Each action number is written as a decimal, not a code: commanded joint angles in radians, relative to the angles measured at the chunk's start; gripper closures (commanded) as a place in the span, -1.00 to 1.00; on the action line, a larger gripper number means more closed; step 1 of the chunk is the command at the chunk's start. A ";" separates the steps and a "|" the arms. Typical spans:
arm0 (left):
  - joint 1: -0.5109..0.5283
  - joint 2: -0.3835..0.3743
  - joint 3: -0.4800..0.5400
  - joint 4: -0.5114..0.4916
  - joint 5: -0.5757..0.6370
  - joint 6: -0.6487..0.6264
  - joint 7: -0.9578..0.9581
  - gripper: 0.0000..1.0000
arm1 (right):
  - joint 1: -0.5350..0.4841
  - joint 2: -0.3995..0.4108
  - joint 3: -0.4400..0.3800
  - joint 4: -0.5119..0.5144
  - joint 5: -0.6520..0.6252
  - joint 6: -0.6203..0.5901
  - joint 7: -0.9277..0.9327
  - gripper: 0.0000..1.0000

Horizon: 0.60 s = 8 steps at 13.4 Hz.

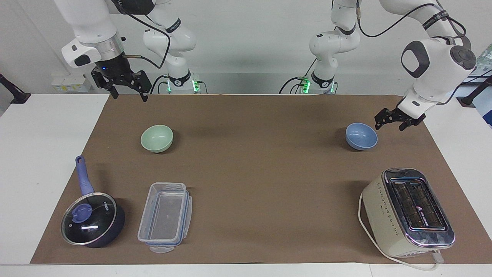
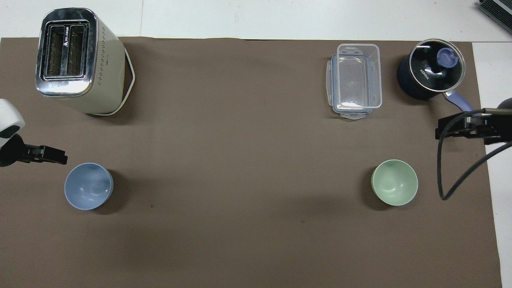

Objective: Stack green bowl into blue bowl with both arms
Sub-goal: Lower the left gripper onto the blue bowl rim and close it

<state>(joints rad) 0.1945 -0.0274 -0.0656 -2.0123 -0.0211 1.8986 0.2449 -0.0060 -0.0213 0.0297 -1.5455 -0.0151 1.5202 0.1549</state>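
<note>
The pale green bowl (image 1: 157, 138) (image 2: 395, 182) sits upright on the brown mat toward the right arm's end. At the left arm's end, the same distance from the robots, stands the light blue bowl (image 1: 361, 136) (image 2: 89, 186), also upright with nothing in it. My left gripper (image 1: 389, 127) (image 2: 58, 156) hangs open near the blue bowl, well above its rim, not touching it. High over the mat's right side, my right gripper (image 1: 128, 96) (image 2: 442, 131) stands open with nothing in it, well apart from the green bowl.
A cream toaster (image 1: 407, 211) (image 2: 76, 60) stands farther from the robots than the blue bowl. A clear plastic container (image 1: 165, 217) (image 2: 355, 80) and a dark blue lidded saucepan (image 1: 92, 219) (image 2: 430, 70) lie farther out than the green bowl. A black cable (image 2: 452, 176) loops off the right arm.
</note>
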 commanded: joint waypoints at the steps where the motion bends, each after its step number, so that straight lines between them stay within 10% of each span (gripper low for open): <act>1: 0.028 -0.036 -0.008 -0.101 -0.005 0.078 0.034 -1.00 | 0.000 -0.014 0.006 -0.004 0.017 0.006 0.014 -1.00; 8: 0.083 -0.026 -0.008 -0.313 -0.065 0.270 0.114 -1.00 | -0.002 -0.029 -0.001 -0.008 0.021 0.003 0.009 -1.00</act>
<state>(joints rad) 0.2654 -0.0261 -0.0650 -2.2511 -0.0583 2.1017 0.3369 -0.0055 -0.0396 0.0321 -1.5450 -0.0142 1.5206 0.1549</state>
